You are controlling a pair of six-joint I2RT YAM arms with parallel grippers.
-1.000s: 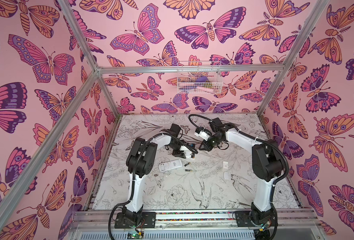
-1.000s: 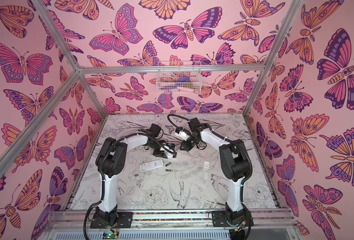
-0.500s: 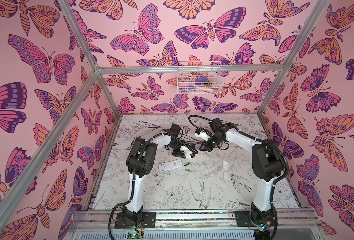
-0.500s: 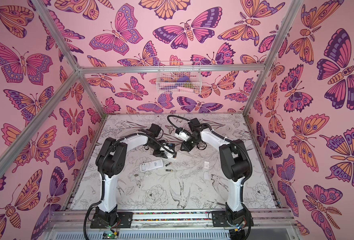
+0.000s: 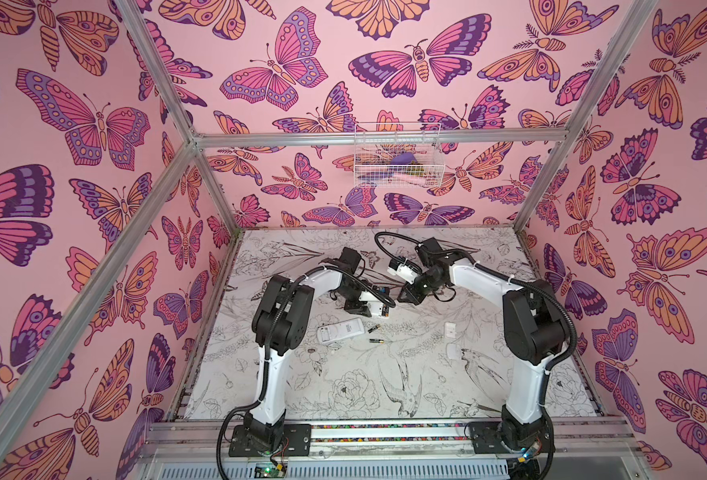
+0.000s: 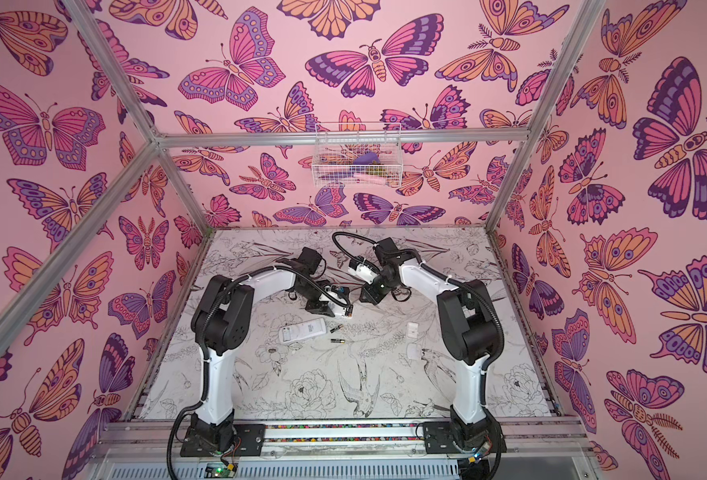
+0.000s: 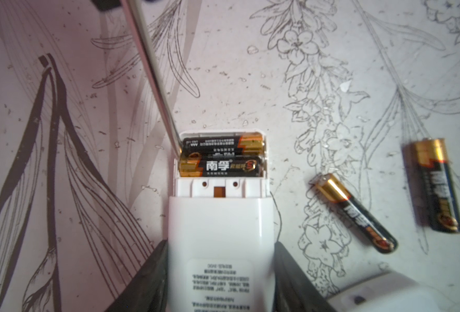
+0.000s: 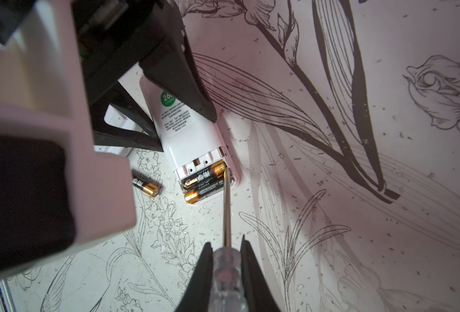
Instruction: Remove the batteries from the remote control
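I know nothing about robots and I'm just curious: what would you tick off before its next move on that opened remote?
1. Hold on the remote by the left end effector: ok.
2. Hold on the screwdriver by the right end effector: ok.
3. Access: the compartment open, seated batteries exposed: ok.
4. Tip of the screwdriver at the seated batteries' ends, beside the compartment wall: ok.
5. Tip wedged under a battery: cannot tell.
6. Two loose batteries lying clear of the remote: ok.
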